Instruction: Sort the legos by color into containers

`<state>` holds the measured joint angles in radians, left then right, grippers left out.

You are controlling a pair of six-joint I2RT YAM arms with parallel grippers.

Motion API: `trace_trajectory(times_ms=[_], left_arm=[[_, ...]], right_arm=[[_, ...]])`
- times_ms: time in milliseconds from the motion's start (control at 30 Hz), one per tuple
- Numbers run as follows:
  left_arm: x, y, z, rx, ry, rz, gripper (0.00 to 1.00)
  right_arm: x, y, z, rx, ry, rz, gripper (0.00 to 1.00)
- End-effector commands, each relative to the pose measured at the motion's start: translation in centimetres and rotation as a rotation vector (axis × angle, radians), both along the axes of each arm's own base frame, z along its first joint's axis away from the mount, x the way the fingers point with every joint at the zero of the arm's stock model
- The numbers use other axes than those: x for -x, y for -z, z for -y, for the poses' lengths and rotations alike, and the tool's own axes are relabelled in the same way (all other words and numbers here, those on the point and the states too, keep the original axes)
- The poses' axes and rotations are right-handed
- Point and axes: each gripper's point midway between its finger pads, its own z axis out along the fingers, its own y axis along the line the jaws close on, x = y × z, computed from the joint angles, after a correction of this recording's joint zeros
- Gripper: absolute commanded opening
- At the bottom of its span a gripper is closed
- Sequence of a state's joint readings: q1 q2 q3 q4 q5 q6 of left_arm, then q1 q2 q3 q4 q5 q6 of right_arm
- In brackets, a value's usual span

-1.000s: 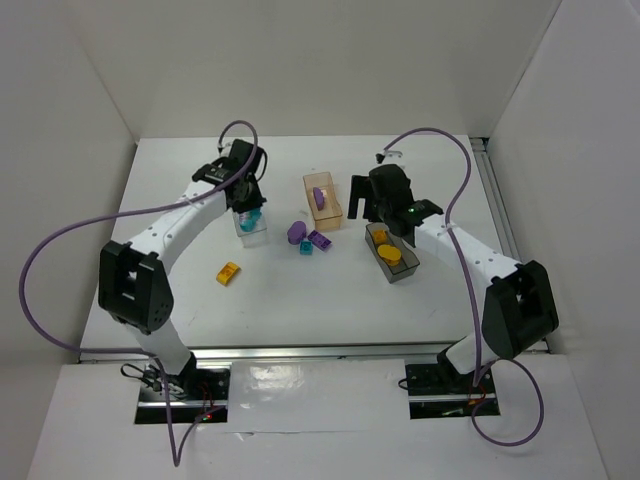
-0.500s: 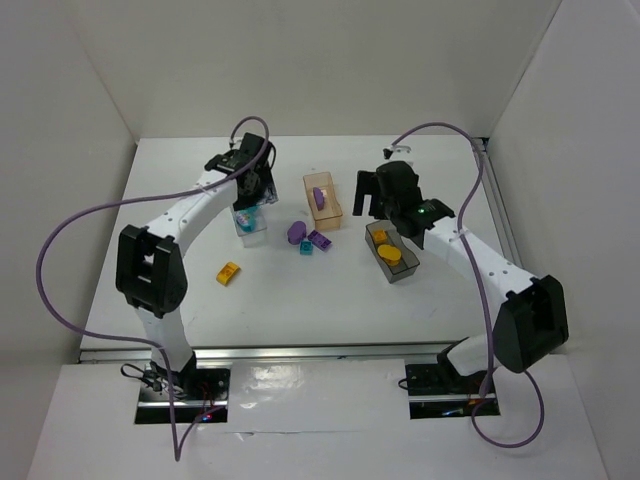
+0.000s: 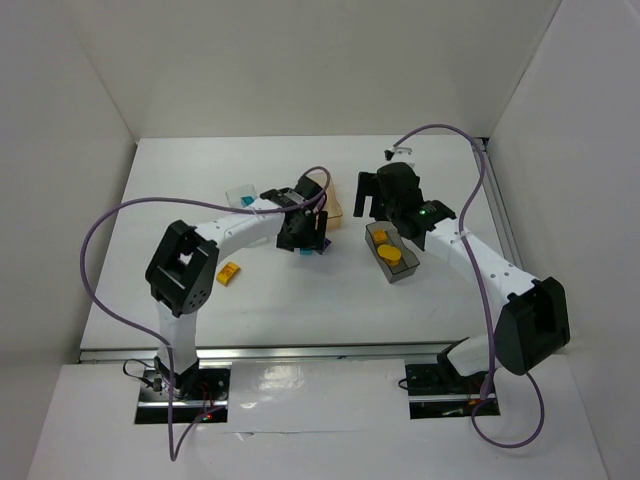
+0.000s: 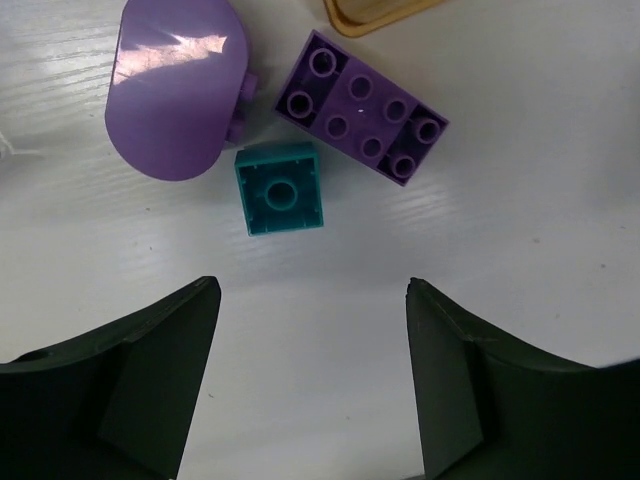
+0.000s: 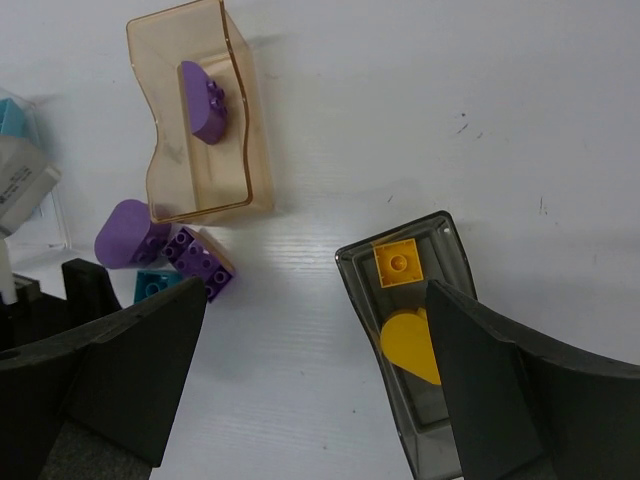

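My left gripper (image 4: 312, 300) is open and empty, hovering just short of three loose legos: a small teal brick (image 4: 281, 188), a rounded purple piece (image 4: 175, 85) and a flat purple brick (image 4: 362, 118). From above, the left gripper (image 3: 300, 235) covers them. A yellow brick (image 3: 229, 272) lies alone on the table. The clear bin (image 3: 238, 190) holds a teal brick. The orange bin (image 5: 250, 130) holds a purple piece (image 5: 203, 100). The dark grey bin (image 5: 355, 290) holds a yellow square brick (image 5: 398, 263) and a rounded yellow piece (image 5: 410, 345). My right gripper (image 5: 315, 300) hangs open between the orange and grey bins.
White walls enclose the table on three sides. The purple cables loop off both arms. The orange bin (image 3: 337, 208) stands right behind the left gripper, and the grey bin (image 3: 405, 272) sits below the right gripper (image 3: 378, 205).
My left arm has swung right from the clear bin to the loose bricks at the middle, and its jaws have opened. A teal brick stays in the clear bin. The right arm has barely moved.
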<state>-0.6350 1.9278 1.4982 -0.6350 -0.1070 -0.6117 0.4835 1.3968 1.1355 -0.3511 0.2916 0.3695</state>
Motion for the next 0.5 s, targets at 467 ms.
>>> trace_trajectory(times_ms=[467], left_arm=[[-2.4, 4.9, 0.4, -0.064, 0.001, -0.012, 0.60]], right_arm=[[0.1, 0.2, 0.2, -0.006, 0.001, -0.007, 0.97]])
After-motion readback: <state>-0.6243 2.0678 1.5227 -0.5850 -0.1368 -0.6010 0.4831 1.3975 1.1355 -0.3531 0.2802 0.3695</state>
